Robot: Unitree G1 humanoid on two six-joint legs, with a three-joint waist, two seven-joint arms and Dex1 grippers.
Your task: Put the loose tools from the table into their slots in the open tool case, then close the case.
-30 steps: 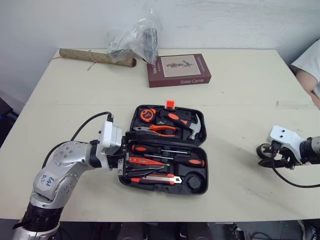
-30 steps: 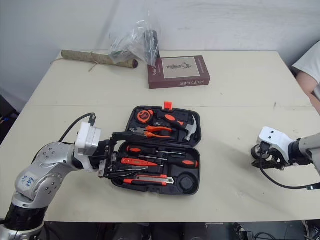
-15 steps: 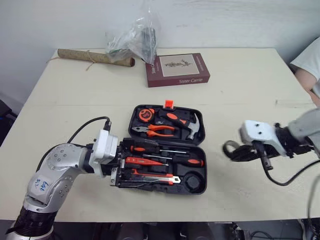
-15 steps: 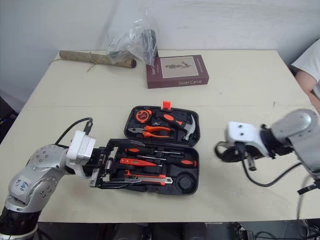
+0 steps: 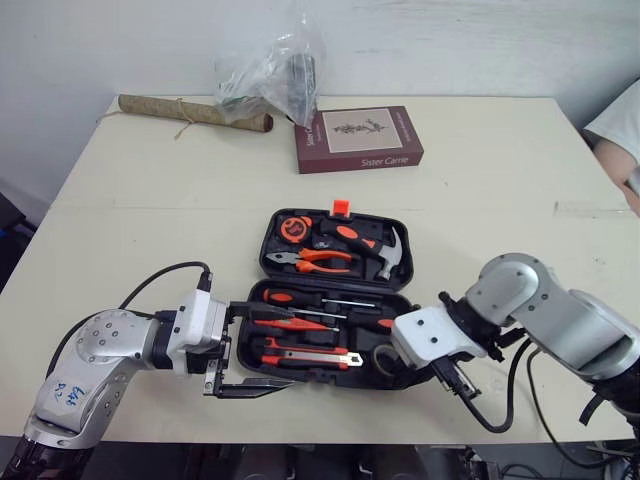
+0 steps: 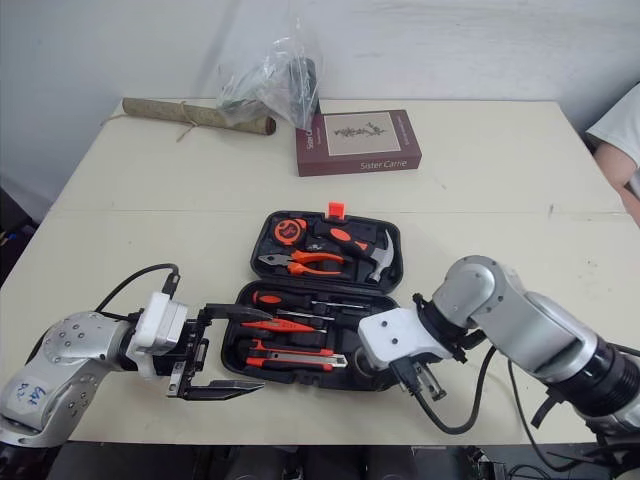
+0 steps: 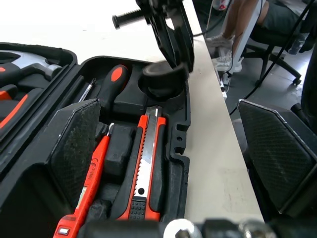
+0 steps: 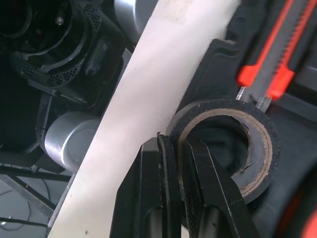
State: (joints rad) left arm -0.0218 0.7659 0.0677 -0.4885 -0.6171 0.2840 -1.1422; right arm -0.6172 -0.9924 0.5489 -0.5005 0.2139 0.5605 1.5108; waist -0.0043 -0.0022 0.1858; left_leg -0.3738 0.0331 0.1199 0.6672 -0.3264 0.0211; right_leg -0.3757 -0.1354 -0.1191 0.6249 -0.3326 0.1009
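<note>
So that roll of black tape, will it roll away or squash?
Probably light and fairly stiff: the tape roll is a ring on a cardboard core. On edge it could roll; laid flat in the round slot of the case it should sit still.

We see a matt black plastic case [image 7: 181,144]. The tape [image 8: 271,134] is dull black around a brown cardboard core. The knife [image 7: 146,166] pairs glossy orange plastic with a bare metal strip; the hammer [image 5: 385,250] head is polished metal. The left gripper [image 6: 267,352] has pads [image 7: 77,144] of rough, dimpled black material. The table [image 5: 480,170] top is smooth, pale and matt. At its far edge lie a crinkled, shiny clear plastic bag [image 5: 270,75] and a smooth paper-covered book [image 5: 358,138].
</note>
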